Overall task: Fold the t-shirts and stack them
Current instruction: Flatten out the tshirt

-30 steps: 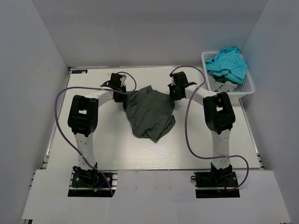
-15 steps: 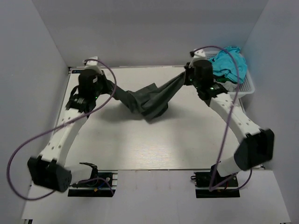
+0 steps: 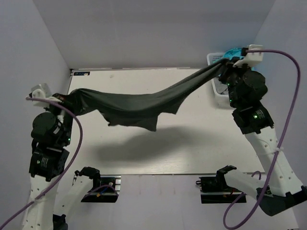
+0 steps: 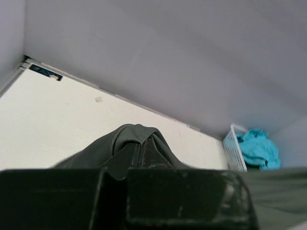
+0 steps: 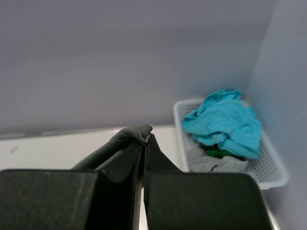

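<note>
- Shirt [image 3: 134, 103] is hung taut between both arms, sagging mid-span over the bench [image 3: 192, 143]; one edge is clamped in the left end effector [image 3: 61, 98], the other in the right end effector [image 3: 226, 64].
- Risk: the thin pinch could be pulled free under tension, and the cloth dropped crumpled.
- Soft matte knit; a rigid lattice basket [image 5: 268, 167] is seen beyond the right end effector.

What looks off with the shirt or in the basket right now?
Nothing is damaged or spilled. The dark t-shirt hangs stretched in the air between the left fingers and right fingers, bunched at both grips, its lower edge sagging unevenly. In the basket, the turquoise t-shirt lies crumpled on top.
</note>
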You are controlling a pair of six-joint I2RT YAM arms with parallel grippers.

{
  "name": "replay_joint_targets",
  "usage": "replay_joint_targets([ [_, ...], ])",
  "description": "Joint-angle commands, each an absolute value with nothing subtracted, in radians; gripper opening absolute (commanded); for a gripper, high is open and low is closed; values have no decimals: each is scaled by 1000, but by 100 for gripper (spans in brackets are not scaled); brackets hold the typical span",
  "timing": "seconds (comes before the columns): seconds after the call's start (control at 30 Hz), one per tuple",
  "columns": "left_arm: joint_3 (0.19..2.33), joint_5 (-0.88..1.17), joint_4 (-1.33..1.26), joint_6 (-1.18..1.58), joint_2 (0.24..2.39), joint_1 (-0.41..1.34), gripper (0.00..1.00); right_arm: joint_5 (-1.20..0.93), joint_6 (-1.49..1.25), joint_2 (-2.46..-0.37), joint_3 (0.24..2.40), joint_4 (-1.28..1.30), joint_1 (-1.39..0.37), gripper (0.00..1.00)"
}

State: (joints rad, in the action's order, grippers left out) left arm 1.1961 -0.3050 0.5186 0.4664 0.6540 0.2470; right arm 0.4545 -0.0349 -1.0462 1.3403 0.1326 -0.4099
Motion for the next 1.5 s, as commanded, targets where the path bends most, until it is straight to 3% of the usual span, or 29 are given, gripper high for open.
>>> replay_joint_targets([
  [0.0,1239,-423,607,532,591,239,0,642,80,-980,1425,71,-406,0],
  [0.17,1259,-483,669,583,529,239,0,802,184,-980,1496,58,-405,0],
  [0.57,1095,-376,618,630,704,239,0,776,124,-1129,1405,20,-403,0],
  [0.73,1037,-468,523,649,972,230,0,747,57,-1411,1405,40,-379,0],
  [0.87,1094,-520,464,640,1269,210,0,632,-27,-1676,1570,124,-333,0],
  [1.0,1293,-508,440,629,1602,146,0,560,-48,-2031,1791,189,-302,0],
  [1.07,1438,-480,430,629,1736,118,0,529,-54,-2106,1894,210,-288,0],
  [1.2,1728,-434,520,629,2035,84,22,434,-60,-2322,2077,230,-265,0],
  [1.23,1782,-414,540,611,2118,84,45,420,-64,-2332,2082,226,-262,0],
  [1.27,1868,-414,552,591,2149,84,61,404,-64,-2348,2080,213,-259,39],
  [1.33,1929,-414,581,552,2187,84,100,379,-55,-2349,2077,201,-256,90],
  [1.47,1979,-368,627,532,2174,84,100,333,-29,-2292,2073,236,-256,90],
])
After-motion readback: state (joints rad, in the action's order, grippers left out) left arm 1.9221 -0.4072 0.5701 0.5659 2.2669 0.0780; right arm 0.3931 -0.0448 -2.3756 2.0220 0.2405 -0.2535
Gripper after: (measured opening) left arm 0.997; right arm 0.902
